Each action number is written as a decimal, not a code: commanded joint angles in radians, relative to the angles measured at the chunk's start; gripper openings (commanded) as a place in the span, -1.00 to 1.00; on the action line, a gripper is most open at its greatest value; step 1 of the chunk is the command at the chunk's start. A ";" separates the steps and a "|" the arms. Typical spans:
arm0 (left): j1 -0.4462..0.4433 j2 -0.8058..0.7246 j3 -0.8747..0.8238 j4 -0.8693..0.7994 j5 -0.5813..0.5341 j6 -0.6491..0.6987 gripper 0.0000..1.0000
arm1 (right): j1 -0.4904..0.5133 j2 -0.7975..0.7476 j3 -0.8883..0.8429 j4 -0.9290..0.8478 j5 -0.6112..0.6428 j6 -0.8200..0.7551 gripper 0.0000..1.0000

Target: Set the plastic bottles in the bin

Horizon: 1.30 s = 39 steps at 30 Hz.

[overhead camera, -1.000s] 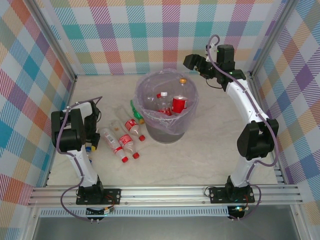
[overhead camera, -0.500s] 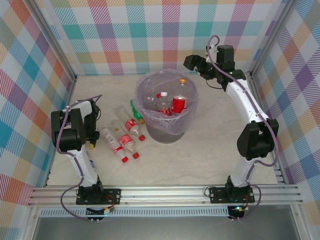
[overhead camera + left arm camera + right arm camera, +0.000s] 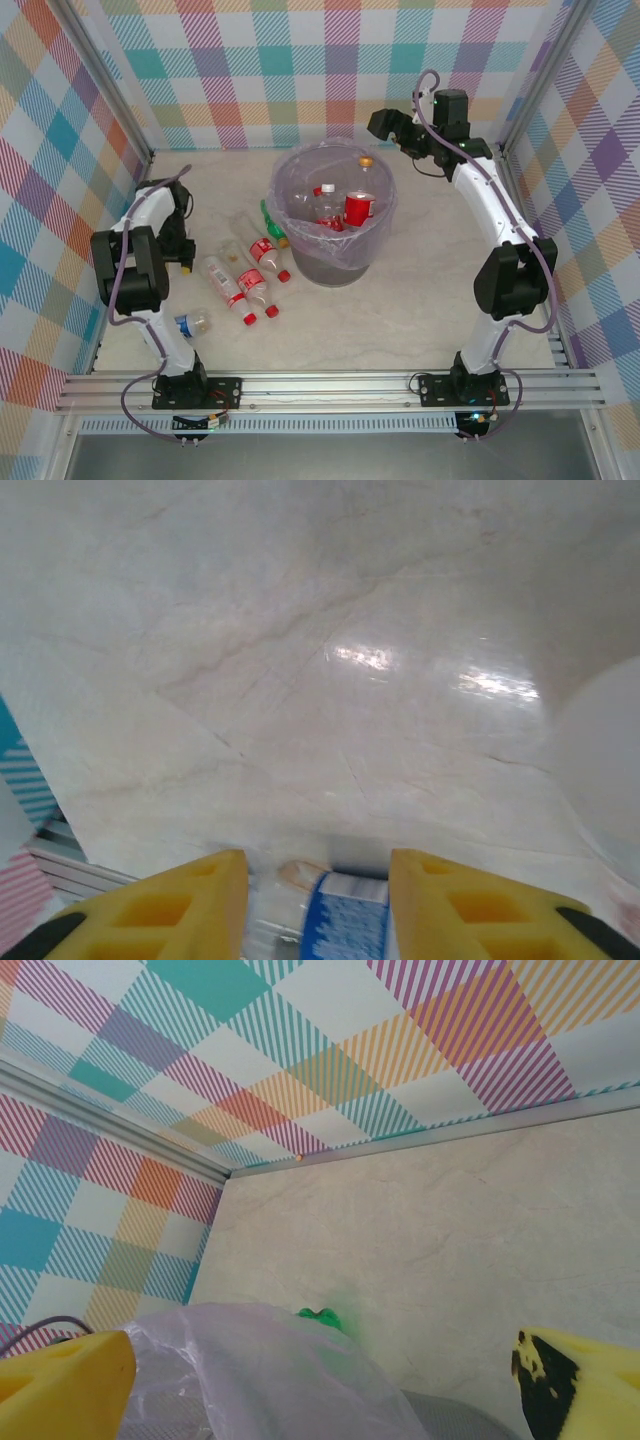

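Pale marbled table (image 3: 420, 300) and bright checked walls (image 3: 300, 60) frame your workspace. At the table's middle stands the bin (image 3: 335, 268), grey and lined with a lilac bag (image 3: 284, 188). Several of the plastic bottles (image 3: 358, 210) already lie inside it, red labels showing, with one orange cap (image 3: 366, 160) against the far wall.

At the bin's 9 o'clock you have a cluster of red-labelled bottles (image 3: 228, 286) lying on the table. The green bottle (image 3: 272, 222) lies just beside the bin's wall at about 10 o'clock. The blue-labelled bottle (image 3: 188, 324) lies at roughly 8 o'clock from the bin, close to your left arm's lower link.

Your left gripper (image 3: 183, 265) sits well out at the bin's 9 o'clock. In its wrist view the yellow fingers (image 3: 170, 900) stand partly apart with the blue label low between them. You cannot tell whether they grip that bottle or only hang over it.

Your right gripper (image 3: 382, 124) hangs at the bin's 1 o'clock, above the rim. Its jaws are spread wide and it holds nothing.
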 commanded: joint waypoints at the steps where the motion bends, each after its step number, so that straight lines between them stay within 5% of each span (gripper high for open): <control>1: -0.012 -0.131 0.012 -0.066 0.111 -0.192 -0.12 | -0.004 0.026 0.071 -0.037 -0.005 -0.028 0.93; 6: -0.147 -0.299 -0.016 -0.036 0.105 -0.374 0.13 | -0.004 0.048 0.120 -0.088 -0.023 -0.061 0.93; 10: -0.238 -0.483 -0.166 0.127 0.161 -0.679 0.40 | -0.004 0.038 0.126 -0.120 -0.014 -0.077 0.94; 16: -0.318 -0.680 -0.355 0.091 0.048 -1.066 0.64 | -0.004 0.012 0.116 -0.137 -0.011 -0.091 0.94; 20: -0.317 -0.675 -0.361 0.047 -0.088 -0.962 0.99 | -0.004 0.017 0.120 -0.135 -0.028 -0.086 0.94; 22: -0.311 -0.630 -0.345 -0.033 -0.151 -0.961 0.99 | -0.004 0.020 0.123 -0.139 -0.026 -0.091 0.94; 28: -0.219 -0.688 -0.543 0.155 0.031 -1.083 0.99 | -0.005 0.034 0.131 -0.129 -0.040 -0.081 0.94; 39: -0.143 -0.813 -0.703 0.170 -0.045 -1.343 0.99 | -0.004 0.046 0.130 -0.139 -0.029 -0.091 0.93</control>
